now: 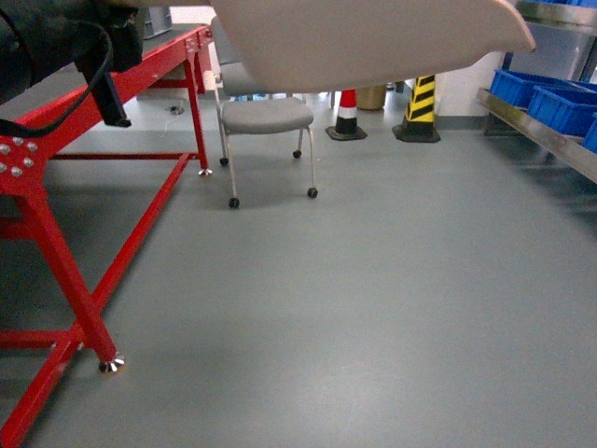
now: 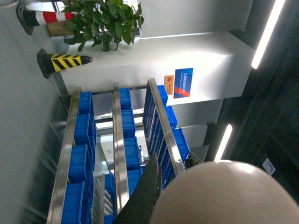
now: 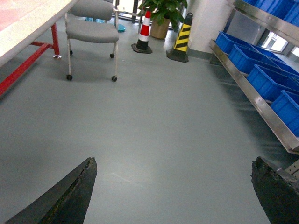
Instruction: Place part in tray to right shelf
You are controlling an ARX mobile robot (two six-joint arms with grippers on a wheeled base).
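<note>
The beige tray (image 1: 373, 37) hangs raised across the top of the head view. In the left wrist view its rounded beige side (image 2: 224, 196) fills the lower right, and my left gripper (image 2: 172, 163) is shut on it, one dark finger (image 2: 147, 191) lying flat against it. The part is out of view; the tray's inside does not show. The right shelf (image 1: 550, 140), a steel rack, runs along the right. My right gripper (image 3: 174, 162) is open over bare floor, with nothing between its fingers and the shelf rail (image 3: 261, 102) to its right.
Blue crates (image 1: 550, 98) sit on the rack. A red-framed table (image 1: 56, 187) stands at the left with a grey wheeled chair (image 1: 266, 117) beside it. A red-white cone (image 1: 347, 117), a yellow-black cone (image 1: 420, 107) and a potted plant (image 2: 105, 23) stand at the far wall.
</note>
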